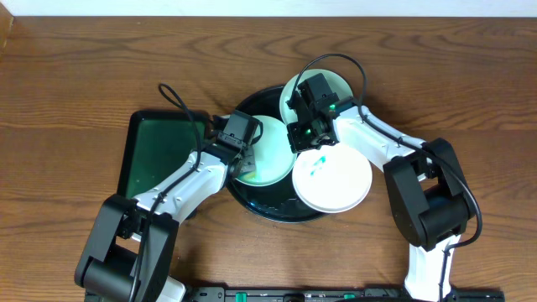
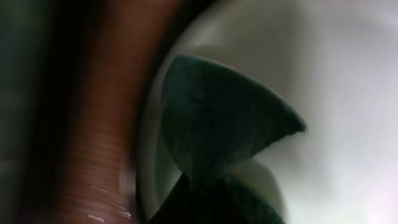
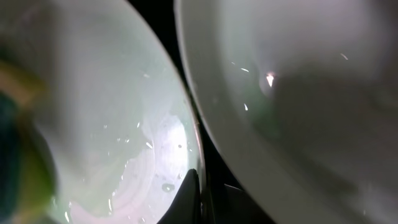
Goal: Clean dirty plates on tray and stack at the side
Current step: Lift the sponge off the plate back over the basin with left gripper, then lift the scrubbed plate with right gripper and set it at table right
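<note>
The black tray [image 1: 252, 205] holds three plates. The left plate [image 1: 270, 149] is pale mint and wet; it also shows in the right wrist view [image 3: 124, 124] and the left wrist view [image 2: 348, 93]. My left gripper [image 1: 245, 168] is shut on a dark green sponge [image 2: 217, 118] that rests on this plate. My right gripper [image 1: 300, 138] is shut on the same plate's rim [image 3: 196, 199]. The front white plate [image 1: 336, 184] bears a teal smear. The back plate [image 1: 340, 84] lies partly under my right arm.
A rectangular dark-green tray [image 1: 155, 151] lies left of the black tray, under my left arm. The brown wooden table [image 1: 84, 75] surrounds both. In the right wrist view a second plate [image 3: 298, 93] sits close beside the held one.
</note>
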